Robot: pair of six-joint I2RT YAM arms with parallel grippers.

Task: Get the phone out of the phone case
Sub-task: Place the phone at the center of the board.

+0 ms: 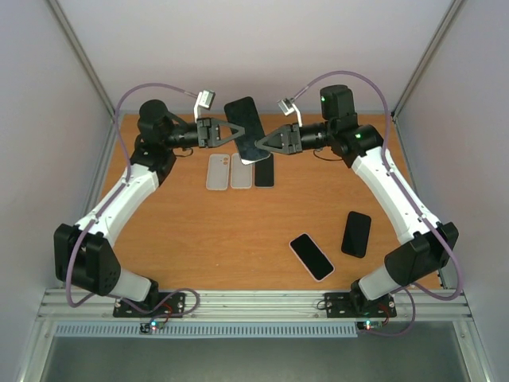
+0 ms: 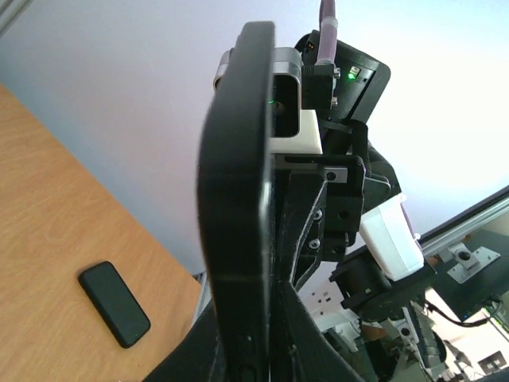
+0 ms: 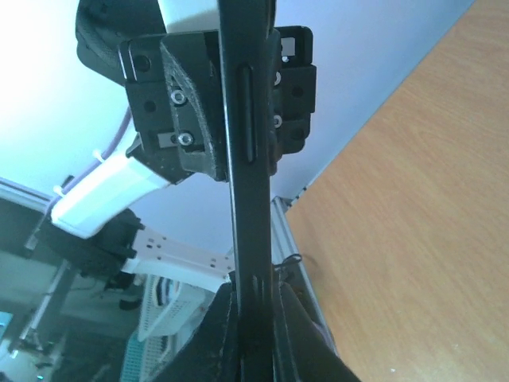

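Above the far end of the wooden table (image 1: pixel 238 231), between grey walls, I see the phone (image 1: pixel 245 118) held tilted in the air. My left gripper (image 1: pixel 235 133) and right gripper (image 1: pixel 259 146) clamp it from opposite sides. Two cases (image 1: pixel 241 173) and a black phone lie just beneath.

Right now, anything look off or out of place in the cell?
Nothing damaged or spilled. Only untidy bit: white-edged phone and black phone lie askew near the right arm, unlike the neat row. Left pincer and right pincer grip the cased phone mid-air.
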